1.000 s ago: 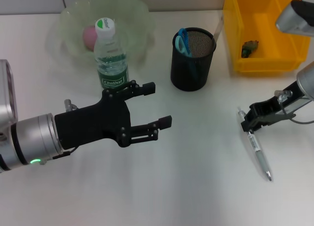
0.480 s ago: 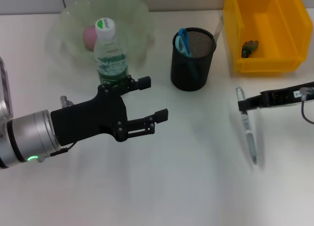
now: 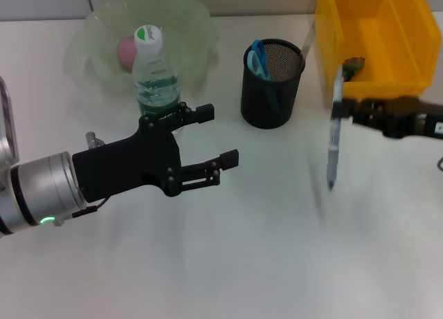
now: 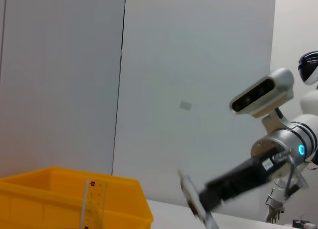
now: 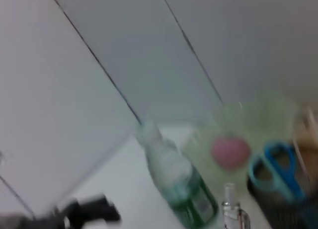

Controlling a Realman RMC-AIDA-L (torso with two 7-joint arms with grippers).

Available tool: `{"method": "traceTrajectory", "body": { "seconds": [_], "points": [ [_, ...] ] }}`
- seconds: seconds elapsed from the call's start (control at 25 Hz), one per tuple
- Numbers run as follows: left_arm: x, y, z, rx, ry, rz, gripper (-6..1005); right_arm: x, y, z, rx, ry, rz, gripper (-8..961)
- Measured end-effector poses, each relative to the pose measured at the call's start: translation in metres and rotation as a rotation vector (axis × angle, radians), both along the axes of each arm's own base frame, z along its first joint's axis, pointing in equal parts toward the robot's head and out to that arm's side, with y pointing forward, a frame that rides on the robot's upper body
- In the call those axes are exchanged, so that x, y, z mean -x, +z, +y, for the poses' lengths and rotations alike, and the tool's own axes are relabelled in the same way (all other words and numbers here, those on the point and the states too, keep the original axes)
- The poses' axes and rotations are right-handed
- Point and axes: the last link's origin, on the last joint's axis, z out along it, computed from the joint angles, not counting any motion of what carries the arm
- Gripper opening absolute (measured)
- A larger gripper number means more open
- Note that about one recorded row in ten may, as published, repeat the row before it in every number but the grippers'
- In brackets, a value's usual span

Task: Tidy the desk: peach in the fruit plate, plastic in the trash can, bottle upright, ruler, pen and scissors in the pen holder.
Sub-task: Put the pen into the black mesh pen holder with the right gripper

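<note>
— What have you got in your right gripper [image 3: 351,113]?

— The pen [image 3: 334,129]. My fingers are closed on its upper end, and it hangs nearly upright in the air, tip down, above the table [image 3: 277,250]. It sits to the right of the pen holder [image 3: 271,85] and in front of the yellow bin's [image 3: 374,35] near left corner. From my left wrist camera the same pen [image 4: 196,204] shows as a pale streak at the end of my dark right arm.

— And your left gripper [image 3: 214,135]?

— Spread wide, holding nothing. It hovers over the table just in front of the bottle [image 3: 155,70]; the upper finger's tip lies beside the bottle's label.

— Where do the other things stand?

— The bottle is upright, white cap on top, against the front of the clear fruit plate [image 3: 187,18]. The pink peach [image 3: 126,52] lies in that plate. The blue-handled scissors [image 3: 258,57] stand in the pen holder, and the ruler [image 3: 306,41] leans at its right rim. A small dark scrap [image 3: 351,67] lies in the yellow bin.
</note>
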Motion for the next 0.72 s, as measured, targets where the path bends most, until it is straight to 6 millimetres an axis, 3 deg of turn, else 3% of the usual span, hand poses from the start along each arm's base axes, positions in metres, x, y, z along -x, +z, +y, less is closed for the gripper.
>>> {"method": "traceTrajectory", "body": {
  "seconds": [0.36, 0.44, 0.72],
  "points": [
    [-0.001, -0.001, 0.001, 0.000, -0.002, -0.001, 832, 0.001, 0.007, 0.010, -0.384, 0.196, 0.171, 173],
    [-0.001, -0.001, 0.001, 0.000, -0.001, 0.000, 832, 0.006, 0.000, 0.017, -0.462, 0.250, 0.173, 172],
    [-0.002, -0.001, 0.001, 0.002, 0.000, -0.002, 832, 0.017, -0.026, 0.036, -0.496, 0.312, 0.113, 173]
  ]
}}
